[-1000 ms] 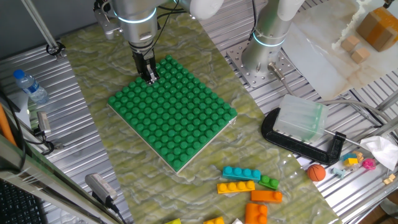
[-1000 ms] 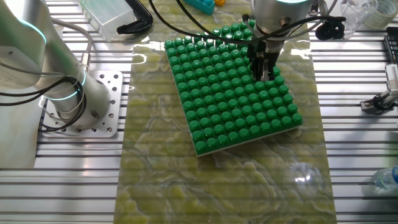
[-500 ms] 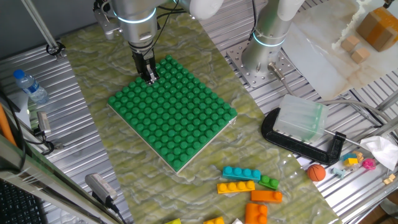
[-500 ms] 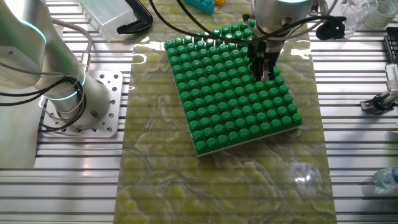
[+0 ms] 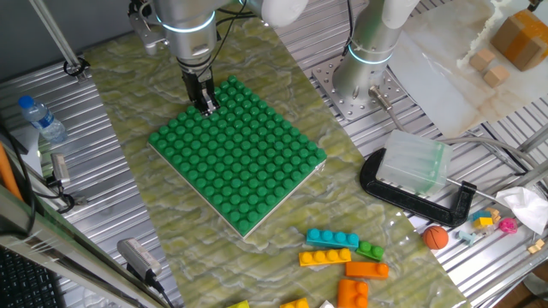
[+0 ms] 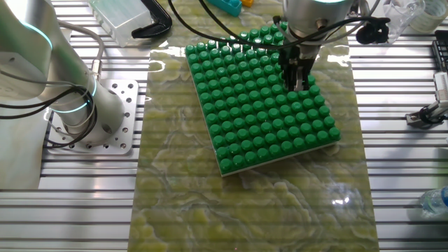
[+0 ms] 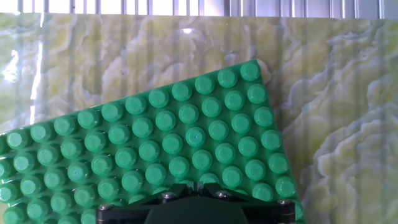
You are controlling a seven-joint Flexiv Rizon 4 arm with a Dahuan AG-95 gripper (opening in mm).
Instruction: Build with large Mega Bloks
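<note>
Several large Mega Bloks lie loose at the front right of the mat: a cyan one (image 5: 332, 239), a yellow one (image 5: 325, 257), a small green one (image 5: 371, 251) and two orange ones (image 5: 366, 270). A cyan brick (image 6: 225, 4) shows at the top edge of the other fixed view. My gripper (image 5: 205, 104) points straight down at the far left corner area of the green baseplate (image 5: 240, 158), its tips well above the studs. It also shows in the other fixed view (image 6: 297, 82) and the hand view (image 7: 194, 185). Its fingers are pressed together with nothing visible between them.
A black clamp (image 5: 411, 192) holds a clear plastic box (image 5: 415, 162) at the right. A small orange ball (image 5: 436, 237) lies near the bricks. A water bottle (image 5: 41, 118) lies at the left. A second arm's base (image 5: 368, 60) stands behind the mat.
</note>
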